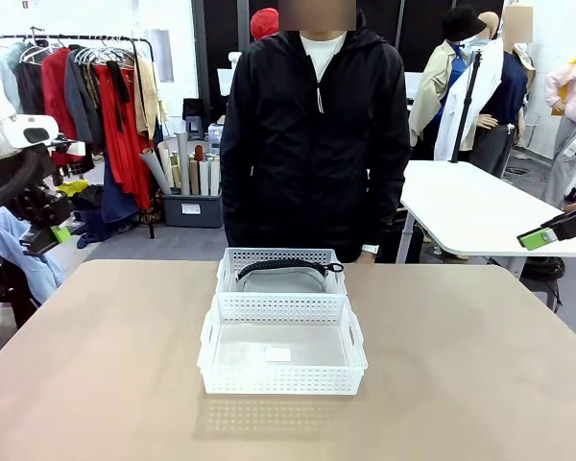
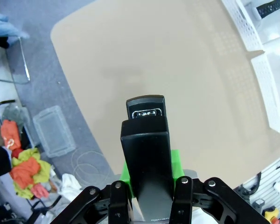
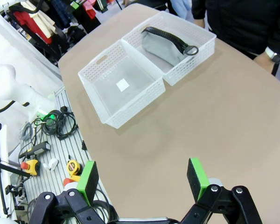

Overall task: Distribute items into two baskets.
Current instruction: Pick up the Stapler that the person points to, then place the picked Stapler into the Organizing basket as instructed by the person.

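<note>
A tan table (image 1: 96, 365) runs across the front view, and a person (image 1: 312, 134) in a black jacket stands at its far edge. Two white perforated baskets sit end to end at the middle. The larger basket (image 1: 281, 351), nearer the robot, carries a small white label on its floor; the right wrist view looks down into it from above and gives the label as a bare square (image 3: 122, 84). The smaller basket (image 1: 281, 272) touches its far side, close to the person, and holds the grey pouch (image 1: 280, 279), lying flat with its black zipper edge curved along the top. The right wrist view adds a ring at one end of that zipper edge.

The left wrist view supplies what the front camera lacks: the left gripper (image 2: 151, 182) is pinching the black stapler (image 2: 146, 154) between its green pads, the stapler pointing out over the table's bare corner, well away from the baskets at the picture's right edge. In its own view the right gripper (image 3: 142, 179) hangs above bare table with its green fingers (image 3: 88, 179) spread wide, gripping nothing
</note>
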Robot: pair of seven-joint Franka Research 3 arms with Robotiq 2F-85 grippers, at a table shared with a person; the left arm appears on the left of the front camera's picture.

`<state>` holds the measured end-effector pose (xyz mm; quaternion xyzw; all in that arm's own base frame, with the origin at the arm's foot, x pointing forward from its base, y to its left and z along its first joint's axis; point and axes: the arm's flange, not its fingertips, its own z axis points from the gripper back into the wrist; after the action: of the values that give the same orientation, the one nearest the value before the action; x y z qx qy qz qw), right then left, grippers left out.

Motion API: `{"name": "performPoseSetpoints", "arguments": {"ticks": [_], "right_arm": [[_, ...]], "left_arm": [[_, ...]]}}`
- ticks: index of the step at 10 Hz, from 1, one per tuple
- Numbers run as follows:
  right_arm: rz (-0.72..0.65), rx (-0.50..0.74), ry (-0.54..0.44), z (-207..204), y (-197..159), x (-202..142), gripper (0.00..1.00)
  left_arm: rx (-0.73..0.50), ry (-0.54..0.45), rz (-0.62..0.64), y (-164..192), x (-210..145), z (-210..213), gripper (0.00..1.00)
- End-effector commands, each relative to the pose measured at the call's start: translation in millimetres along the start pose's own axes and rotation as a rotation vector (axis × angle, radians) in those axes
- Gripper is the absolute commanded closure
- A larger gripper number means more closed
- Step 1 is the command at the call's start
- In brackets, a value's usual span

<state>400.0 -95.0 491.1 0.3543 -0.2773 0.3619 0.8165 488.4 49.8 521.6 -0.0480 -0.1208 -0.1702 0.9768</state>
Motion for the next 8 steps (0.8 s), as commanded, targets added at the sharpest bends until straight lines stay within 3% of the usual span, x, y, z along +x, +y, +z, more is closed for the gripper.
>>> {"name": "performPoseSetpoints", "arguments": {"ticks": [1, 8], "right_arm": [[0.005, 0.002, -0.005, 0.2, 1.5, 0.7, 0.0], [0.005, 0.002, -0.005, 0.2, 1.5, 0.7, 0.0]], "left_arm": [[0.014, 0.027, 0.01, -5.7, -2.0, -2.9, 1.0], [0.0, 0.0, 0.0, 0.0, 0.0, 0.0, 1.0]]}}
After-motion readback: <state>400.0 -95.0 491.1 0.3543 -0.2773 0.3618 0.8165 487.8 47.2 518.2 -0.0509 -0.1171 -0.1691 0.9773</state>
